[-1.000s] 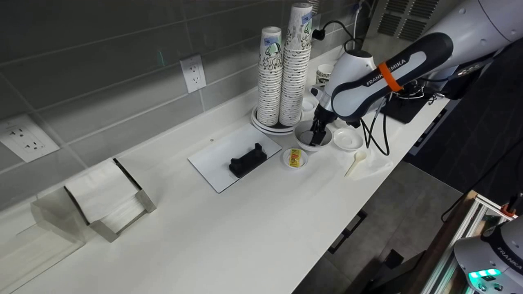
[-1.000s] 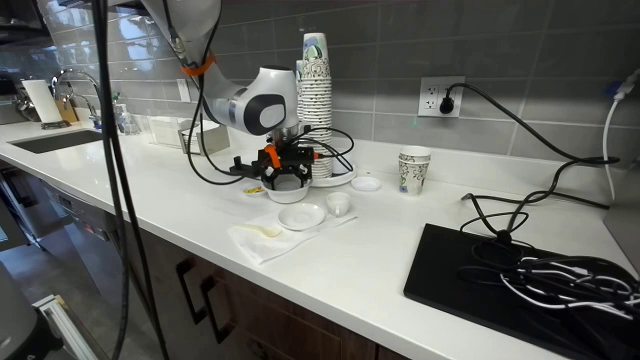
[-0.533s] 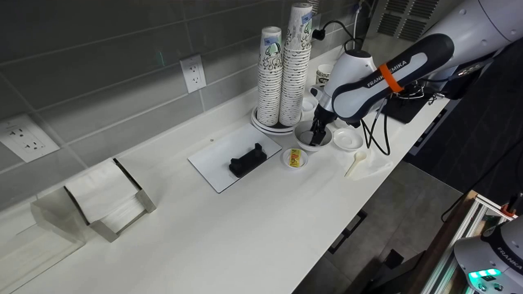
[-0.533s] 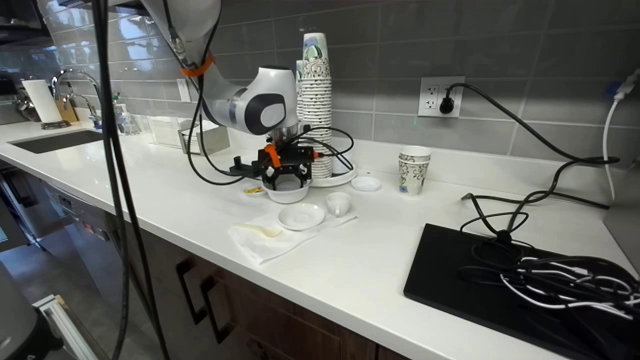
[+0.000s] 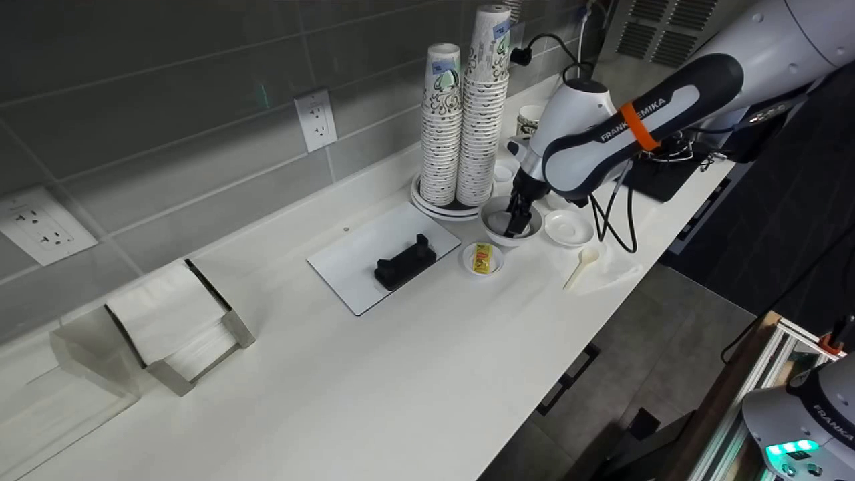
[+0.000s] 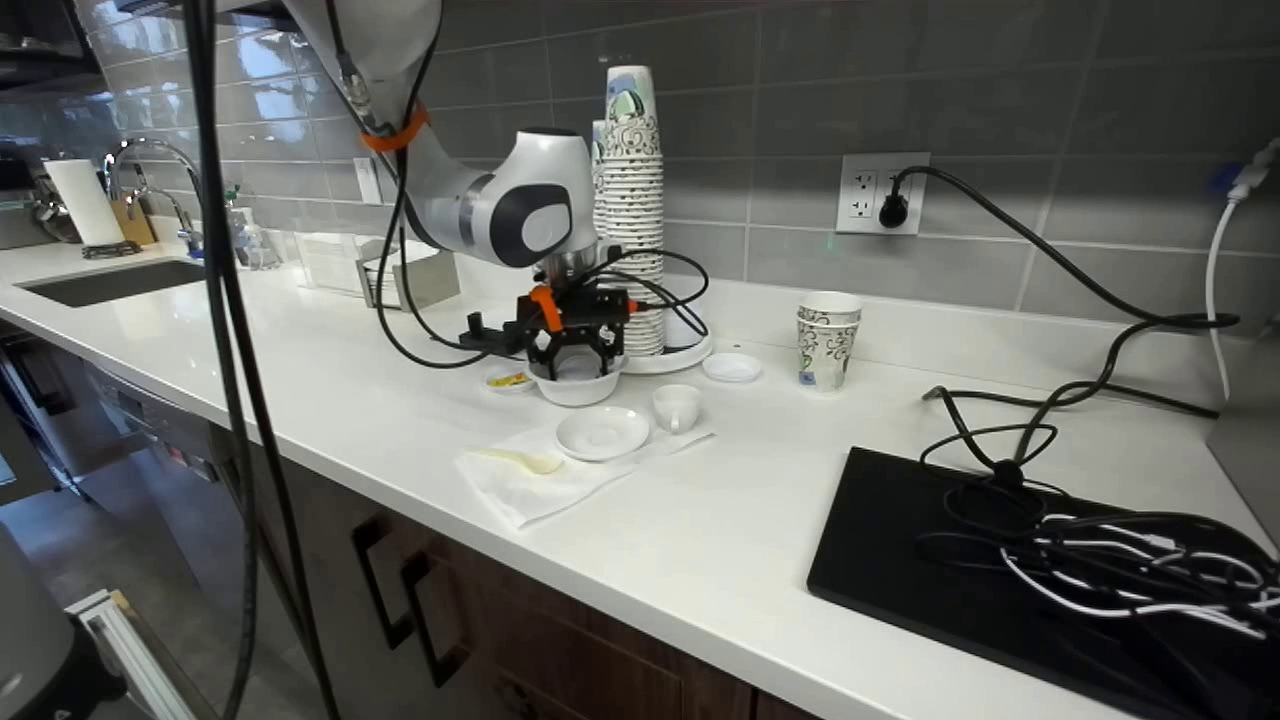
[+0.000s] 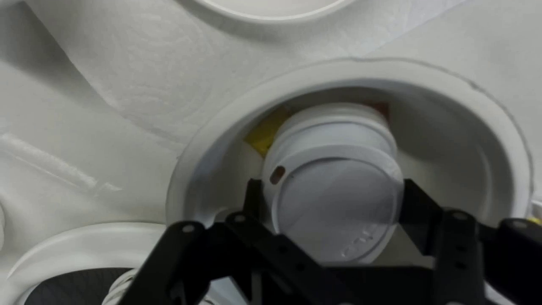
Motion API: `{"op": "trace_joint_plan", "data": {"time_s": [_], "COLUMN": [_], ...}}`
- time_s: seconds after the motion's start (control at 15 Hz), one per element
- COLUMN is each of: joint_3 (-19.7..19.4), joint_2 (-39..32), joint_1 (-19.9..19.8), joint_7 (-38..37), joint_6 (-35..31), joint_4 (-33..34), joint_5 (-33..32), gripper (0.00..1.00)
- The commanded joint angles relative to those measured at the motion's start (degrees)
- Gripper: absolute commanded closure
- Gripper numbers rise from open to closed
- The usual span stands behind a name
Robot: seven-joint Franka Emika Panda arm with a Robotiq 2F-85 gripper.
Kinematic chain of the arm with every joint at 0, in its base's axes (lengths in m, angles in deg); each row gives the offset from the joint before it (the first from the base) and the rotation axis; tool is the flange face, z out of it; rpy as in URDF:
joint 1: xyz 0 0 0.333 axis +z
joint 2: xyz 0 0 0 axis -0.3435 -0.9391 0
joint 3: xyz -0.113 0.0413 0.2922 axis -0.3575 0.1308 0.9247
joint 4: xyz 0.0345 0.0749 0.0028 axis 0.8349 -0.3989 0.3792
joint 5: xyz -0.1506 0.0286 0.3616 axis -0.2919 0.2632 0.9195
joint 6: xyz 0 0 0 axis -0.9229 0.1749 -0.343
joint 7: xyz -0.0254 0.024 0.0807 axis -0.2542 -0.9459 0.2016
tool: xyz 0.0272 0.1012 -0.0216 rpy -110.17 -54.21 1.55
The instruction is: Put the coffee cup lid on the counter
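Clasped lid point(image 7: 338, 207) and white counter point(image 5: 374, 374)

The lid is round and white, with a raised rim around a recessed flat top, a small oval opening near one edge and faint marks near the opposite edge. The gripper point(image 7: 331, 188) clasps it from two opposite sides inside the bowl point(image 7: 364, 70), the lid's top face showing in the wrist view; whether it touches the bowl's floor cannot be told. The counter, smooth and glossy, runs long and level beneath the bowl in both exterior views and ends in a straight front edge.
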Motion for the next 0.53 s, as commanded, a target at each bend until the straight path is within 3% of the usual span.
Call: {"op": "trace_joint_plan", "data": {"time_s": [0.0, 0.27, 0.47], "joint_3": [0.2, 0.1, 0.2], "joint_2": [0.8, 1.9, 3.1], "joint_1": [-0.2, 0.1, 0.2], "joint_7": [-2.1, -3.3, -4.2], "joint_6": [0.0, 0.6, 1.3], "joint_4": [0.2, -0.2, -0.5], "joint_5": [-1.7, -1.9, -1.8], "gripper": [0.28, 0.20, 0.21]}}
